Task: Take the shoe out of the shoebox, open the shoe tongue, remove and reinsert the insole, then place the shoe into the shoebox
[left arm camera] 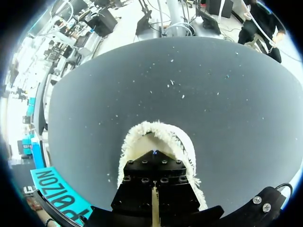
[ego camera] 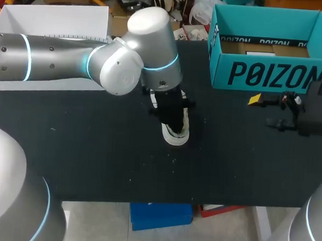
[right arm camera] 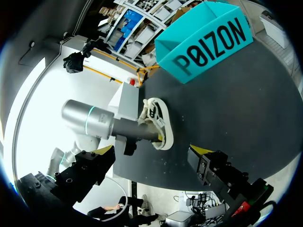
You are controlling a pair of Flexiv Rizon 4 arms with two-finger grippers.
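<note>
The teal shoebox stands at the far right of the black table, with big dark letters on its front wall. The white shoe lies outside the box, near the table's middle. The left gripper reaches down into the shoe's fluffy opening; it is clenched. The right gripper is released and holds nothing, well apart from the shoe.

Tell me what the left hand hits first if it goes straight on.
The shoe: the left hand points down into its fleecy opening, so it would probably meet the shoe's inside first. It is very near.
</note>
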